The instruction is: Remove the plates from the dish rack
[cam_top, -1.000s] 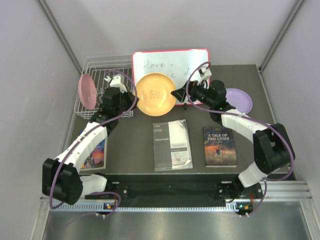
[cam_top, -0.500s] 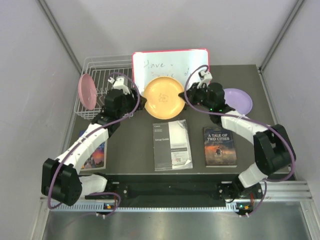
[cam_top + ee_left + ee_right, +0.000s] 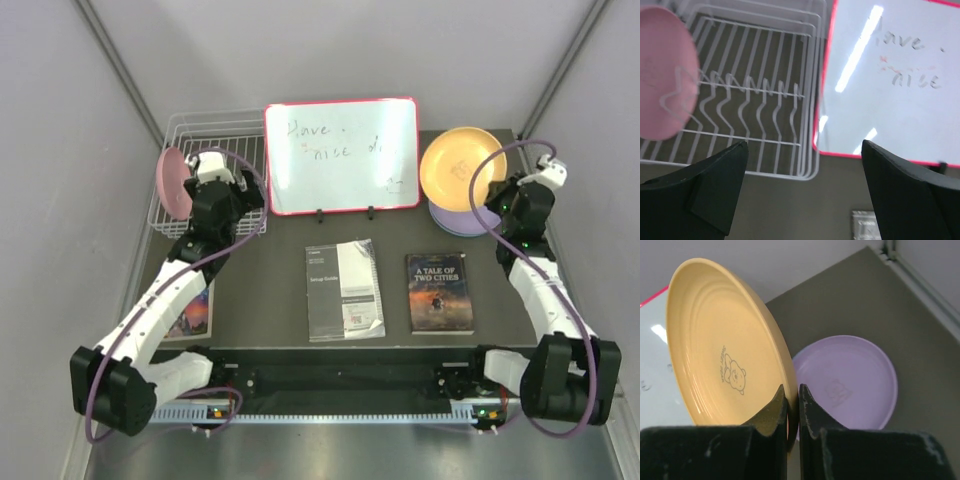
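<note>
Pink plate [image 3: 662, 75] cropped left, lavender plate [image 3: 455, 227] mostly hidden by orange plate [image 3: 458, 168]

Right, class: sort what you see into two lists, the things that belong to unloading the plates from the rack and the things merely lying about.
Belongs to the job: dish rack, pink plate, orange plate, lavender plate.

Just lying about: whiteboard, booklet, novel, second book.

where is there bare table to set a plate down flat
Bare strip of table between the whiteboard and the booklet and novel; another patch between the booklet and the left-hand book. Crowded at the far right: the lavender plate lies there, with the right gripper holding the tan-orange plate by it.
</note>
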Controlling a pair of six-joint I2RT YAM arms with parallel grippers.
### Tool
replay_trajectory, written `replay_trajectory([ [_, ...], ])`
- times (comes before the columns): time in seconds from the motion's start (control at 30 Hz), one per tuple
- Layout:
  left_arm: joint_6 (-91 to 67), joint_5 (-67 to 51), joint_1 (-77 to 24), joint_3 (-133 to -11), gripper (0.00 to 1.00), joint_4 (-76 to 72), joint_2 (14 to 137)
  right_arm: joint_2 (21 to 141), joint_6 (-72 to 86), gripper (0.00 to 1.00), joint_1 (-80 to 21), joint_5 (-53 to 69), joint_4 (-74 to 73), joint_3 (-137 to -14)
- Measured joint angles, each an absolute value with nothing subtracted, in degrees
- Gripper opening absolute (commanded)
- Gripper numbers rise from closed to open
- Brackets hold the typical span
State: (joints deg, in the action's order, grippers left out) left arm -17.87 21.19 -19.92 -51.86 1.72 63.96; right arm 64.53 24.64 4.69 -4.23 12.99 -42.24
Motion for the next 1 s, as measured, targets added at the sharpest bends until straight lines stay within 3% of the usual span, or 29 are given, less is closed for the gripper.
replay_trajectory([
  [0.3,-7.29,42.39,-17.8,-51.77,0.99,-2.2,62.39,73.6,24.93,0.05,11.51,-5.17,8.56,-41.98],
  [0.6,-6.33,44.99,-9.15,-48.66,0.99,-4.84,62.41,80.6,25.06,0.08,14.46,-3.29,9.5,-41.98],
  [0.77,-7.35,44.36,-5.54,-48.66,0.99,-6.0,63.33,83.07,25.26,0.21,16.27,-1.52,11.75,-42.13],
  [0.8,-7.51,44.07,-5.45,-48.66,0.99,-6.11,63.77,83.53,25.28,0.27,16.51,-1.15,12.05,-42.15],
  [0.83,-7.62,43.86,-5.37,-48.66,0.99,-6.17,64.18,84.16,25.36,0.4,16.78,-0.73,12.34,-42.24],
  [1.0,-8.56,42.76,-5.17,-48.66,0.99,-6.39,66.81,87.0,25.87,0.65,17.19,2.04,12.56,-43.77],
])
